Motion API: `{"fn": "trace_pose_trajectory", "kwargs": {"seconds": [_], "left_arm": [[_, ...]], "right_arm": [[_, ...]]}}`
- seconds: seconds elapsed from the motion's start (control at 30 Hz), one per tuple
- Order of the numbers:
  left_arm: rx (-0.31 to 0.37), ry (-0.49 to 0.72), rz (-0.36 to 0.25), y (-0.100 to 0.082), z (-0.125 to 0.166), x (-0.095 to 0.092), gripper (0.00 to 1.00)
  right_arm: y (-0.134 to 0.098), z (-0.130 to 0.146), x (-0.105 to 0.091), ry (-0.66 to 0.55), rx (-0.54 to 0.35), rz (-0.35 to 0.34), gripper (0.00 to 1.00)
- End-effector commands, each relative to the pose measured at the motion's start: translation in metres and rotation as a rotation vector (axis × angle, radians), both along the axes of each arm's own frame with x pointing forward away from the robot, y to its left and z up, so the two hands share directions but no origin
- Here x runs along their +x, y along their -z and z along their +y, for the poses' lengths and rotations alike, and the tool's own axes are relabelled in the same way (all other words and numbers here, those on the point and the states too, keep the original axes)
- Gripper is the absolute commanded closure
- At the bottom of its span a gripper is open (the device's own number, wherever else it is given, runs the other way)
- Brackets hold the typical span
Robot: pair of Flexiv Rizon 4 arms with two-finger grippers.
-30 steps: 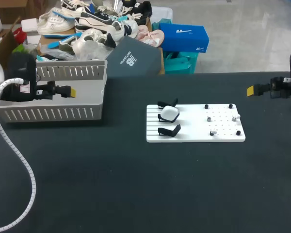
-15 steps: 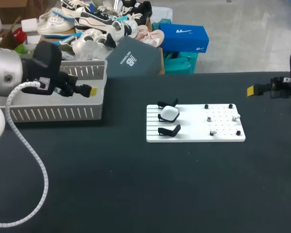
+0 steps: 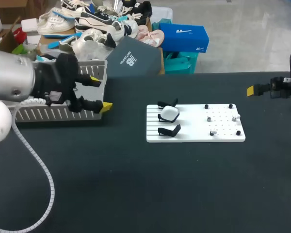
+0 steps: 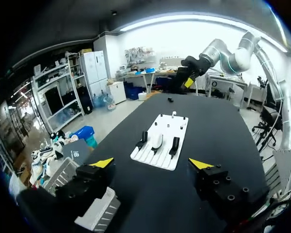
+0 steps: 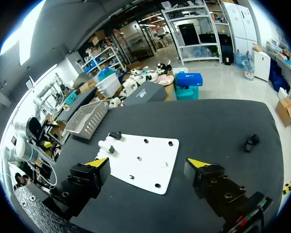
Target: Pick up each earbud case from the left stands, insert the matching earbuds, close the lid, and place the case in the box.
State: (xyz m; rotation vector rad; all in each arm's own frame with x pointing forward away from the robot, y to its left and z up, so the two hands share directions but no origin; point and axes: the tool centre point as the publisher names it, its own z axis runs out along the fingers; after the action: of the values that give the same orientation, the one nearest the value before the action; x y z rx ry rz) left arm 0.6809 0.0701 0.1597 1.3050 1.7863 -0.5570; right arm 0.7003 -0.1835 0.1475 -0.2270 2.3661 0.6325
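1. The left gripper hangs at the right near corner of the grey slotted box. One yellow tip is over the box's rim and the other is just past the corner, above the table.
2. Its fingers are spread wide with nothing between them. The left wrist view shows only bare table and the near end of the white board between the two tips.
3. The white case sits with its lid shut on the left part of a white board. It is the middle one of a row of three, between two black stands that hold nothing.
4. The board lies flat near the table's middle, well apart from the box and from both grippers. In the left wrist view it lies straight ahead of the fingers.
5. Small white earbuds rest on the board's right half, among a few black pegs.
6. The right gripper is at the table's far right edge, well apart from the board. Its fingers are also wide apart and hold nothing.
7. In the right wrist view the board lies ahead of the tips, with the box beyond it. A small black thing sits alone on the table off to one side.
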Motion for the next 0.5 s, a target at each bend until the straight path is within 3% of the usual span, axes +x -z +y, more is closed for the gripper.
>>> {"fn": "trace_pose_trajectory", "kwargs": {"seconds": [0.03,0.23,0.5], "left_arm": [[-0.102,0.185,-0.100,0.011,-0.012,0.006,0.00],[-0.079,0.249,-0.101,0.024,-0.038,0.009,0.00],[-0.110,0.264,-0.030,0.031,-0.067,0.014,0.00]], "right_arm": [[0.000,0.000,0.000,-0.001,-0.001,0.001,0.00],[0.000,0.000,0.000,-0.001,-0.001,0.001,0.00],[0.000,0.000,0.000,-0.001,-0.001,0.001,0.00]]}}
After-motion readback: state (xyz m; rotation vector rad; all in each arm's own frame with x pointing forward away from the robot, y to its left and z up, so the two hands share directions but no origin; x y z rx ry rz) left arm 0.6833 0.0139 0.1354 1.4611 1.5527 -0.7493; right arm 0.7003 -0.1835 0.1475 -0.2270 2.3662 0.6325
